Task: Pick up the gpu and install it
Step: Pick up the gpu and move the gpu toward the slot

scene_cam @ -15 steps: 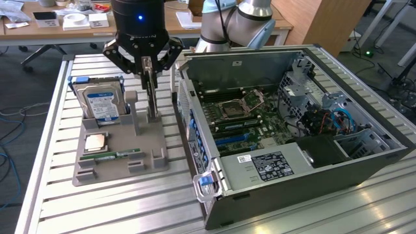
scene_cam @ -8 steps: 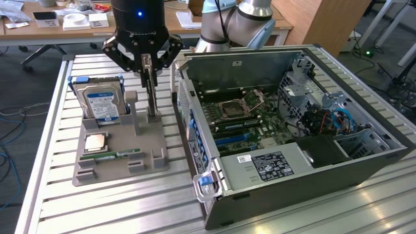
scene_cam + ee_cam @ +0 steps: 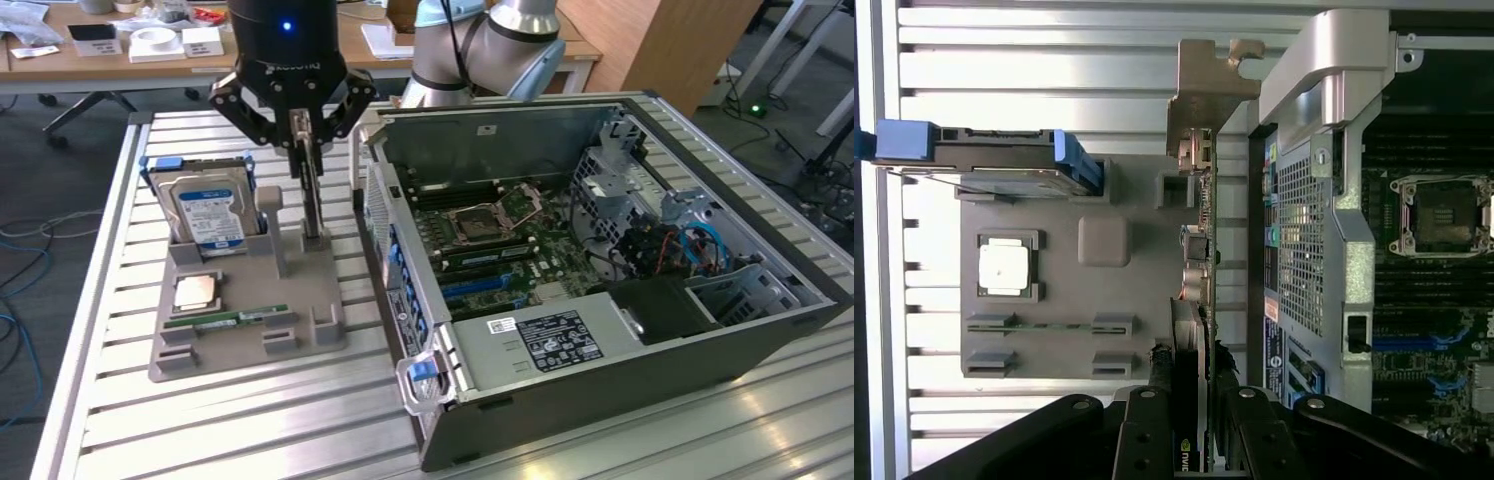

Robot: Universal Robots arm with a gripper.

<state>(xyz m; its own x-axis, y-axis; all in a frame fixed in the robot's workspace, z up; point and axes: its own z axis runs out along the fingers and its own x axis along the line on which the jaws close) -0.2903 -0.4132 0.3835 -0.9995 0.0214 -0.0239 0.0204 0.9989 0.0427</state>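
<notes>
Gripper [image 3: 306,130] [image 3: 1189,405] stands over the holder [image 3: 240,345] [image 3: 1059,215], jaws narrow and clamped on the top edge of the gpu [image 3: 311,195] [image 3: 1192,290]. The gpu is upright and edge-on, its lower end at the holder's slot on the side nearest the case [image 3: 601,360]. Also on the holder: drive [image 3: 203,205] upright at the back, CPU [image 3: 198,291] lying flat and RAM [image 3: 240,319] standing on its long edge in front.

Black claw [image 3: 306,130], blue status light [image 3: 282,24], silver-grey jointed arm [image 3: 514,45]
</notes>
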